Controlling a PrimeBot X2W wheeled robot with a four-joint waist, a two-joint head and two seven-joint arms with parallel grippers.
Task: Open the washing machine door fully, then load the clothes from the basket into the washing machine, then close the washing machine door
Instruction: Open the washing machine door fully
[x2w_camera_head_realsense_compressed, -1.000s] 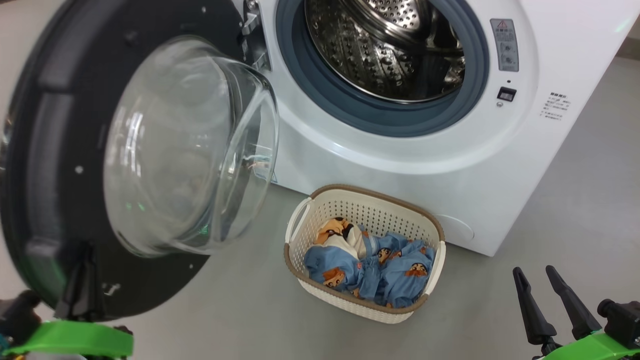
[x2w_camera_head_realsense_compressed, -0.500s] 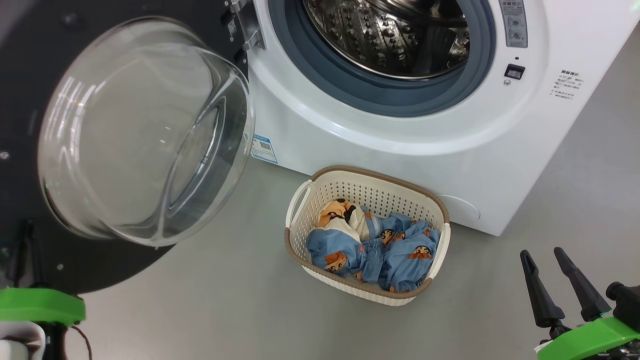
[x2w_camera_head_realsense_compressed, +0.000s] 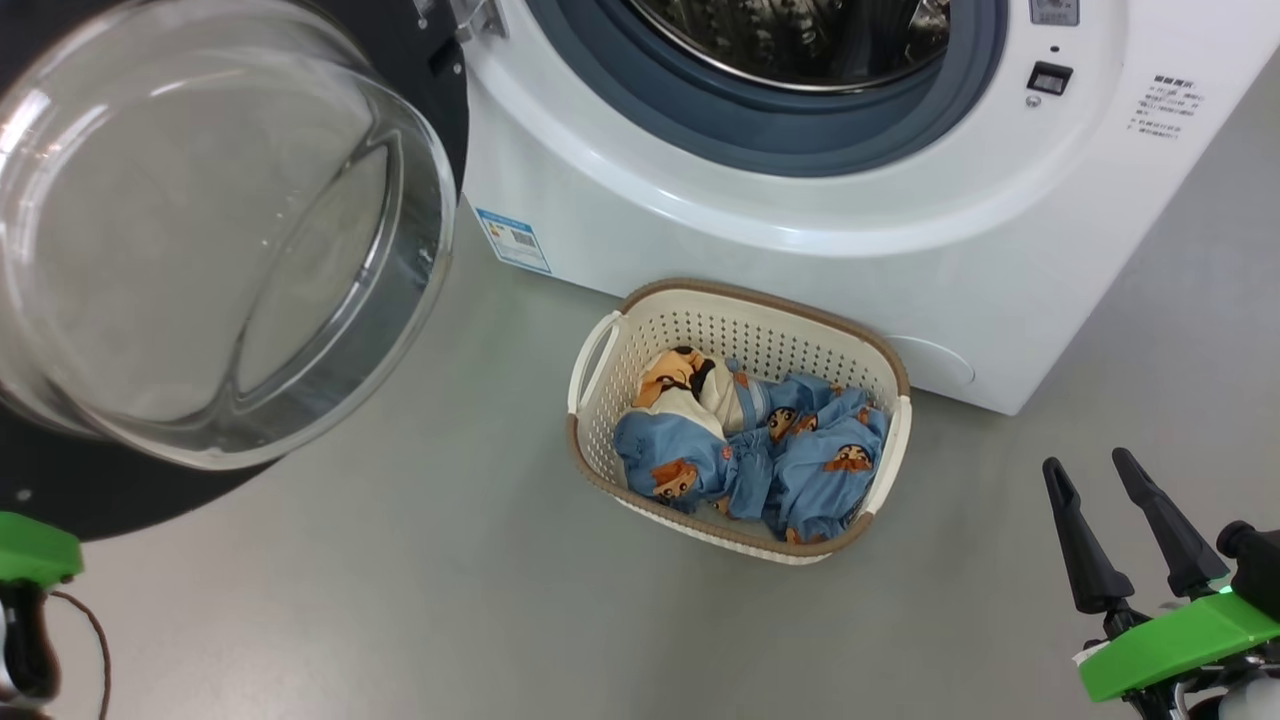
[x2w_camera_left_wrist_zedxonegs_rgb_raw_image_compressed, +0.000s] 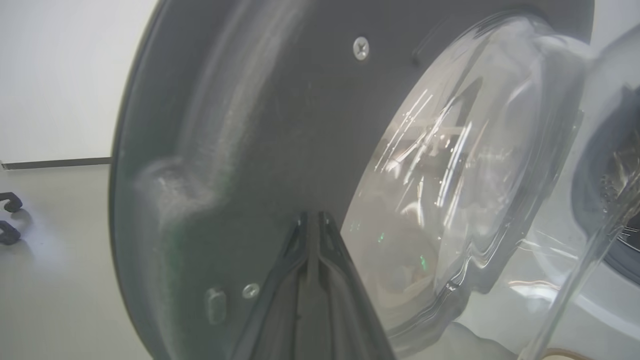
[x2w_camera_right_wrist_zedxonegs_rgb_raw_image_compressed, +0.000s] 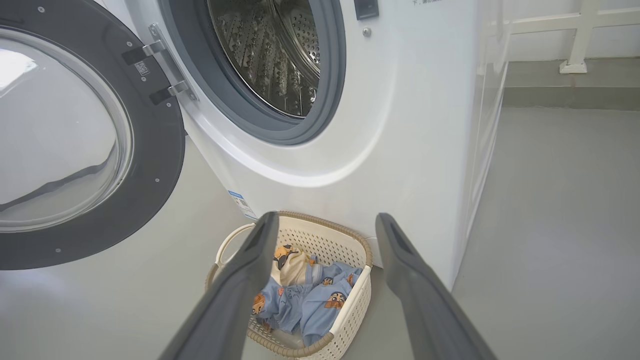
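Door (x2w_camera_head_realsense_compressed: 205, 235) swung wider than before | left claw (x2w_camera_left_wrist_zedxonegs_rgb_raw_image_compressed: 312, 220) pinched together | right claw (x2w_camera_head_realsense_compressed: 1085, 461) spread | clothes (x2w_camera_head_realsense_compressed: 790, 455) in basket (x2w_camera_head_realsense_compressed: 745, 338)

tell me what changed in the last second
The camera moved, so the whole head view shifted. The washing machine door swung wider open, with the shut left gripper at its inner face, uncovering the blue label. The right gripper stayed open and idle; the clothes stayed in the basket.
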